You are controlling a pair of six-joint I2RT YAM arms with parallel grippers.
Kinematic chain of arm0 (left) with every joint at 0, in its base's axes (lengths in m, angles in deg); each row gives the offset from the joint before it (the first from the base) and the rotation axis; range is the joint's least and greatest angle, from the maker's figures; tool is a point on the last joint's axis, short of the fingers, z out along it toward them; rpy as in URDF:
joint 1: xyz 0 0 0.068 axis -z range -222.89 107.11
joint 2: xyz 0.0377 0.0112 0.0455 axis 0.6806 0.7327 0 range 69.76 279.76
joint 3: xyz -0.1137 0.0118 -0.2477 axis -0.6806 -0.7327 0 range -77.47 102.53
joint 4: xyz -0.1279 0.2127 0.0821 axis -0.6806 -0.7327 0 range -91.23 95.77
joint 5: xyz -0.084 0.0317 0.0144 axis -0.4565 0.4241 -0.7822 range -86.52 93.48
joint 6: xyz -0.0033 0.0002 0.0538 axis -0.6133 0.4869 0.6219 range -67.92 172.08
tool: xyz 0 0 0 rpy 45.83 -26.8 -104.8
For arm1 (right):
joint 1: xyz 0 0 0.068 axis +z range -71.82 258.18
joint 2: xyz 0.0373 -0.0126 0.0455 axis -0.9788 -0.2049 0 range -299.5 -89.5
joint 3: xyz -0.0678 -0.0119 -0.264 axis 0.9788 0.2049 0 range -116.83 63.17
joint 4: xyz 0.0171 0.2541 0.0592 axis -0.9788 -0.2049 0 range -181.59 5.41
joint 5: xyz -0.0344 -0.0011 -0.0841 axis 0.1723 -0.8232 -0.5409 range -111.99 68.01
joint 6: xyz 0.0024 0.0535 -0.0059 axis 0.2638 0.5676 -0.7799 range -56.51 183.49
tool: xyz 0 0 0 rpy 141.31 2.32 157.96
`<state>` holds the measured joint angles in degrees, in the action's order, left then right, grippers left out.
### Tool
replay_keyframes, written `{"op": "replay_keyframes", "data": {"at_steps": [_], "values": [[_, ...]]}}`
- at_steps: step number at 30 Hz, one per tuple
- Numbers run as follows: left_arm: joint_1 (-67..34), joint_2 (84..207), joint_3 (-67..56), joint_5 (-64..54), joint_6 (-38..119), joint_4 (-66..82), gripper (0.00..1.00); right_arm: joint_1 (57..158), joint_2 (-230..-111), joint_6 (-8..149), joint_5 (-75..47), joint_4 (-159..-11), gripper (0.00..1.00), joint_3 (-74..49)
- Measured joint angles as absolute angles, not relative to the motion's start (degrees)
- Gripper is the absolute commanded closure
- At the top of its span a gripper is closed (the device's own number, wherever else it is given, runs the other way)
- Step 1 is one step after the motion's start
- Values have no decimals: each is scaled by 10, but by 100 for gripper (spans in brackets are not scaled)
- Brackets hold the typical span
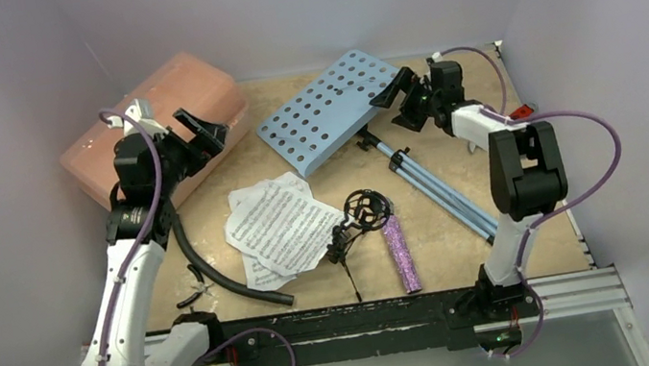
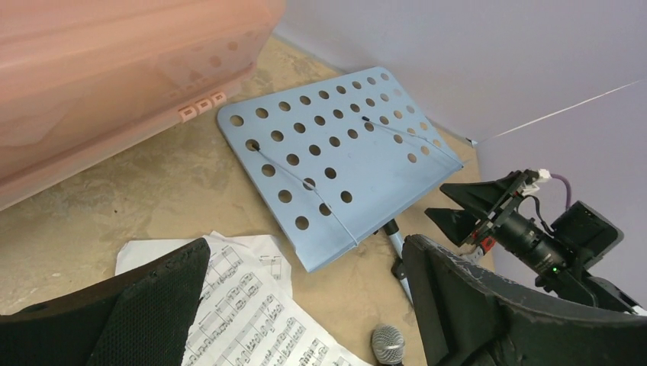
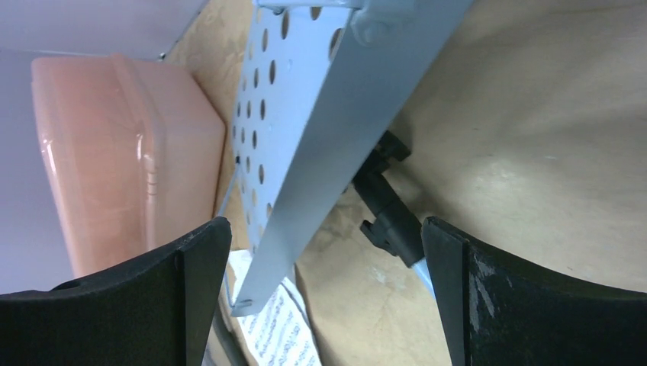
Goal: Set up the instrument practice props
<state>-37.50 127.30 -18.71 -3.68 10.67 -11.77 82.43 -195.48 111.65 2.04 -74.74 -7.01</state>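
Note:
The light blue perforated music stand [image 1: 329,109] lies tipped over at the back, its folded tripod legs [image 1: 438,187] running toward the front right. It also shows in the left wrist view [image 2: 336,160] and the right wrist view [image 3: 320,114]. White sheet-music pages [image 1: 281,228] lie in the middle, also in the left wrist view [image 2: 244,313]. The small black mic stand [image 1: 360,217] lies beside them. The glittery purple microphone [image 1: 400,252] lies flat; its mesh head shows in the left wrist view [image 2: 389,345]. My left gripper [image 1: 199,129] is open and empty over the pink box's edge. My right gripper [image 1: 397,90] is open at the music stand's right edge.
A pink translucent box [image 1: 158,120] stands at the back left, also in the left wrist view [image 2: 114,76]. A black curved hose [image 1: 222,271] lies at the front left. Walls close in on three sides.

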Motion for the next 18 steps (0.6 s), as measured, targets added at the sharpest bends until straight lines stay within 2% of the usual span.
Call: {"op": "replay_keyframes", "data": {"at_steps": [11, 18], "values": [[-375, 1262, -186, -11, 106, -142, 5, 857, -2019, 1199, 44, -671, 13, -100], [-375, 1261, -185, -5, 96, -149, 5, 858, -2051, 1257, 30, -632, 28, -101]]}}
